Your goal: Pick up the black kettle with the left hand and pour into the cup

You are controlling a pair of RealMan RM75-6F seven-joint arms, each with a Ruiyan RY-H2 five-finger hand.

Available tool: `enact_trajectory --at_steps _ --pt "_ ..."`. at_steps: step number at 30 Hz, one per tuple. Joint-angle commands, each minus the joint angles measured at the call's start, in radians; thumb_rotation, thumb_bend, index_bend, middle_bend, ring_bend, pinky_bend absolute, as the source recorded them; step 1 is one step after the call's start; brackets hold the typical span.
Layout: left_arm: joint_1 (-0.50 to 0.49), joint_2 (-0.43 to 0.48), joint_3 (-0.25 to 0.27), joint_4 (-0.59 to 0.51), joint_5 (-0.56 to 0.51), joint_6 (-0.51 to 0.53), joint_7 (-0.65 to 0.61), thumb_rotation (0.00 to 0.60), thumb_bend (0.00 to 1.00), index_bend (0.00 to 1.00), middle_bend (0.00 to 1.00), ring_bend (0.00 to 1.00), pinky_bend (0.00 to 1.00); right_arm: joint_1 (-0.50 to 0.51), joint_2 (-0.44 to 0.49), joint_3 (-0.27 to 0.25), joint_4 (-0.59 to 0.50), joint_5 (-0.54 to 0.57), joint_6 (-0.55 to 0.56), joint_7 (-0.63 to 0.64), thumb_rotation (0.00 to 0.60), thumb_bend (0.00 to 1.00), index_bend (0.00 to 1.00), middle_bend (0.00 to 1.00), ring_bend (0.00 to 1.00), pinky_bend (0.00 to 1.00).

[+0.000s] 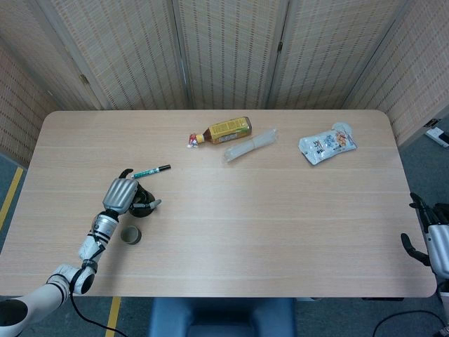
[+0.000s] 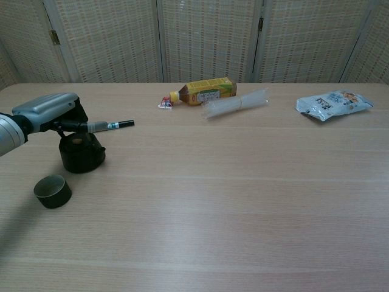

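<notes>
The black kettle [image 2: 80,153] stands upright on the table at the left, also seen from above under the hand [image 1: 142,206]. My left hand [image 2: 51,115] [image 1: 120,194] sits on top of it, fingers curled around its handle, one finger sticking out to the right. The cup [image 2: 51,191] [image 1: 130,235], a short dark olive cylinder, stands open-topped just in front of the kettle, apart from it. My right hand [image 1: 429,242] hangs off the table's right edge, fingers spread and holding nothing; the chest view does not show it.
A green-and-black pen [image 2: 118,124] lies just behind the kettle. At the back are a lying yellow-labelled bottle [image 2: 203,91], a clear plastic roll [image 2: 237,102] and a snack bag [image 2: 331,103]. The table's front edge [image 1: 231,295] is near the cup.
</notes>
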Motion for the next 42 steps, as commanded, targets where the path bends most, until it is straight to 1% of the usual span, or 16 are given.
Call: enact_trajectory --at_steps 1,7,9,12,15,18,20,22,24,25,27,28,31,34,39,42 --pt "0.000 0.013 0.000 -0.023 -0.012 -0.016 0.030 0.107 0.16 0.91 0.94 0.71 0.16 -0.001 -0.001 0.000 0.002 0.000 0.001 0.002 0.600 0.39 0.07 0.28 0.29 0.19" --pt "0.001 0.045 -0.007 -0.085 -0.036 -0.041 0.064 0.096 0.17 0.77 0.76 0.57 0.14 -0.003 -0.001 0.000 0.006 -0.002 0.004 0.012 0.600 0.39 0.07 0.28 0.29 0.19" --pt "0.001 0.055 -0.009 -0.103 -0.046 -0.054 0.072 0.099 0.17 0.69 0.67 0.48 0.12 -0.003 -0.001 0.000 0.007 -0.001 0.003 0.013 0.600 0.39 0.07 0.28 0.29 0.19" --pt "0.003 0.074 -0.019 -0.138 -0.062 -0.059 0.080 0.097 0.17 0.55 0.51 0.34 0.06 -0.001 -0.002 0.001 0.009 -0.001 0.000 0.014 0.600 0.39 0.07 0.28 0.29 0.19" --pt "0.012 0.089 -0.042 -0.169 -0.075 -0.022 0.072 0.095 0.17 0.46 0.44 0.29 0.01 0.001 0.001 0.001 0.010 0.000 -0.005 0.016 0.600 0.39 0.07 0.28 0.29 0.19" --pt "0.031 0.120 -0.074 -0.218 -0.099 0.021 0.063 0.106 0.17 0.45 0.43 0.29 0.01 0.006 0.011 0.000 0.011 -0.002 -0.018 0.030 0.600 0.39 0.07 0.28 0.29 0.19" --pt "0.048 0.165 -0.094 -0.281 -0.138 0.025 0.086 0.177 0.17 0.45 0.43 0.29 0.01 0.012 0.023 -0.001 0.012 -0.004 -0.033 0.054 0.600 0.39 0.07 0.28 0.29 0.19" --pt "0.069 0.216 -0.109 -0.352 -0.177 0.029 0.115 0.266 0.17 0.46 0.43 0.30 0.01 0.019 0.035 -0.004 0.015 -0.007 -0.053 0.081 0.600 0.39 0.09 0.28 0.29 0.19" --pt "0.100 0.275 -0.118 -0.435 -0.211 0.051 0.149 0.391 0.17 0.46 0.43 0.31 0.01 0.030 0.050 -0.009 0.021 -0.011 -0.080 0.114 0.600 0.39 0.12 0.28 0.29 0.19" --pt "0.116 0.296 -0.121 -0.469 -0.223 0.068 0.156 0.472 0.17 0.46 0.43 0.31 0.01 0.035 0.055 -0.010 0.025 -0.013 -0.091 0.128 0.600 0.39 0.12 0.28 0.29 0.19" --pt "0.155 0.341 -0.120 -0.536 -0.238 0.112 0.173 0.581 0.19 0.46 0.43 0.31 0.01 0.047 0.062 -0.013 0.038 -0.019 -0.115 0.160 0.600 0.39 0.15 0.28 0.29 0.19" --pt "0.172 0.358 -0.117 -0.561 -0.240 0.132 0.179 0.600 0.20 0.46 0.43 0.31 0.01 0.053 0.062 -0.014 0.046 -0.023 -0.123 0.175 0.600 0.39 0.16 0.28 0.29 0.19" --pt "0.230 0.404 -0.097 -0.632 -0.228 0.207 0.192 0.600 0.21 0.46 0.43 0.31 0.01 0.070 0.054 -0.015 0.078 -0.030 -0.150 0.225 0.600 0.39 0.22 0.28 0.28 0.19" --pt "0.289 0.434 -0.068 -0.683 -0.186 0.298 0.197 0.600 0.21 0.46 0.43 0.32 0.01 0.081 0.039 -0.020 0.101 -0.053 -0.155 0.256 0.600 0.39 0.22 0.28 0.26 0.18" --pt "0.381 0.458 -0.011 -0.736 -0.109 0.442 0.235 0.600 0.21 0.46 0.43 0.32 0.01 0.085 0.021 -0.028 0.107 -0.066 -0.150 0.268 0.600 0.39 0.26 0.27 0.26 0.18" --pt "0.428 0.476 0.019 -0.783 -0.075 0.501 0.242 0.600 0.21 0.46 0.43 0.32 0.01 0.074 0.014 -0.033 0.095 -0.073 -0.125 0.249 0.600 0.39 0.26 0.28 0.26 0.18"
